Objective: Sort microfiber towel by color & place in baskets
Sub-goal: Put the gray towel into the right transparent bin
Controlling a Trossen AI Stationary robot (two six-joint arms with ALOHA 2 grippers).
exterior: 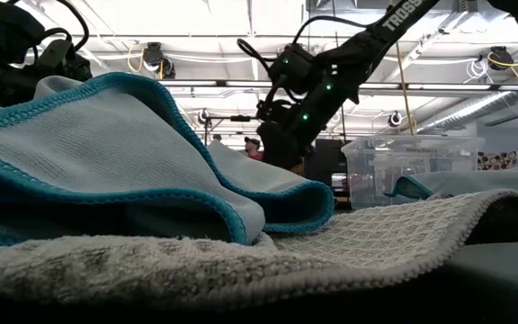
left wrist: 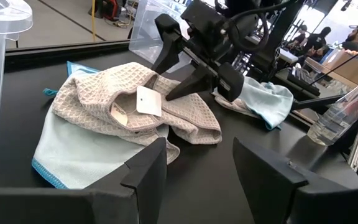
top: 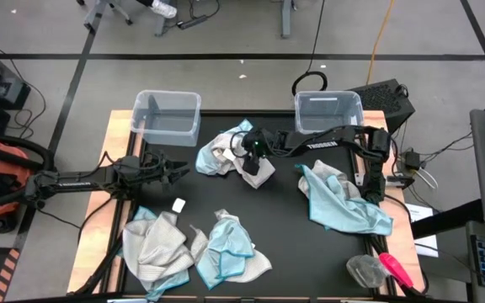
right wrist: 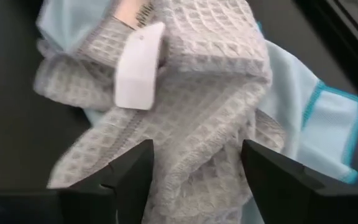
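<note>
The right gripper (top: 251,156) hangs with its fingers spread directly over a grey waffle towel (top: 220,154), which lies bunched on a light blue towel (top: 212,165) just below the two baskets (top: 167,116) (top: 327,110). Its arm stretches in from the right. The left gripper (top: 178,171), jaws apart and empty, points toward that pile.

Left tool (left wrist: 197,171) stood open low over the black bench (left wrist: 17,106), facing a grey waffle towel (left wrist: 166,106) with white tag (left wrist: 148,101) atop a pale blue towel (left wrist: 73,155), right tool (left wrist: 179,68) poised open over it
</note>
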